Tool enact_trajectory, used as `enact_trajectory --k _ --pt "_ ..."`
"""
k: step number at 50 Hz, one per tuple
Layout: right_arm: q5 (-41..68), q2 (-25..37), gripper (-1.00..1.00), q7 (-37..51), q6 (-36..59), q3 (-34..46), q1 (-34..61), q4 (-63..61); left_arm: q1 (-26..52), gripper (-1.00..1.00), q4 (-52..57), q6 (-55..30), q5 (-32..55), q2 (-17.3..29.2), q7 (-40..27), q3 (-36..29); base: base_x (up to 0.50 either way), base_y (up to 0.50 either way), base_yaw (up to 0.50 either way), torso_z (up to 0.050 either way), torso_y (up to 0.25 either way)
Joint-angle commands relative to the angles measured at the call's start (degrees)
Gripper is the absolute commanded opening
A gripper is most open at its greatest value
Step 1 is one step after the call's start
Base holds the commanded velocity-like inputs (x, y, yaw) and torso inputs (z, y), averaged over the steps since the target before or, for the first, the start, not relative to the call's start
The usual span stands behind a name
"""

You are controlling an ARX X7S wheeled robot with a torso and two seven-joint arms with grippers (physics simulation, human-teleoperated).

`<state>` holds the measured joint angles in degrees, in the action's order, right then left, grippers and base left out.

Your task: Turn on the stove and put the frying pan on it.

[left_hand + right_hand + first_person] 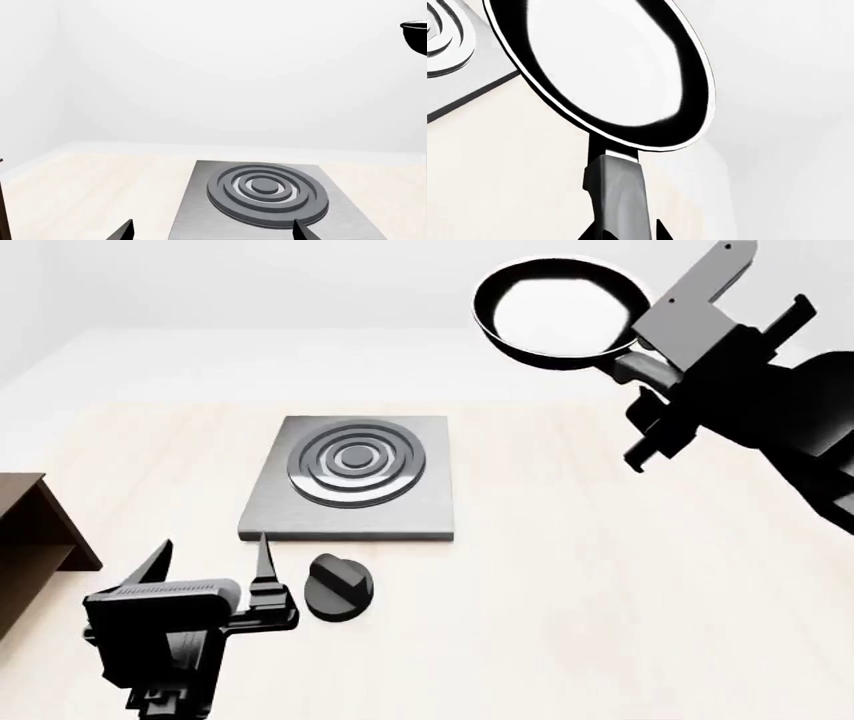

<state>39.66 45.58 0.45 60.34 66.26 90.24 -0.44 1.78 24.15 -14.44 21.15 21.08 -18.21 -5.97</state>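
- Frying pan [558, 310]: small, round, black, with a glossy pale inside and a long straight black handle. My right claw [638, 368] is clamped on the handle and holds the pan in the air, well above the far right part of the tabletop [601, 570], apart from the stove.
- Stove [352, 490]: flat square grey metal slab with dark raised concentric burner rings [355, 464], lying toward the far left of the tabletop. Nothing rests on it.
- Knob [338, 586]: round, black, ridged, lying apart from the slab, just off its near edge.
- My left claw [214, 565]: jaws spread wide, holding nothing, near the left front edge, just beside the knob.
- Head view only: both claws, the knob, and a brown wooden shelf [34, 530] at the left edge.
- Right wrist view only: the handle [619, 195] close up, seated between my claw's tips, and the pan's inside.
- Left wrist view only: the burner rings face on between my open tips; the pan shows as a sliver.
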Motion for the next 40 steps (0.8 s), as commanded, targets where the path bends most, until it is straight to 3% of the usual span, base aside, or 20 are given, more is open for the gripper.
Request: enact_trajectory --k 1,40 --pt "-7.76 -6.66 -1.00 1.94 -5.41 -1.88 0.86 6.70 -0.15 1.00 -0.22 0.58 0.11 0.14 0.11 -0.08 0.00 0.00 0.00 0.000 0.000" --pt "-11.43 -26.14 -1.00 5.33 -17.26 -3.19 -1.17 25.47 -1.33 1.00 0.20 3.12 2.77 0.59 1.72 0.42 0.00 0.00 0.00 0.000 0.002"
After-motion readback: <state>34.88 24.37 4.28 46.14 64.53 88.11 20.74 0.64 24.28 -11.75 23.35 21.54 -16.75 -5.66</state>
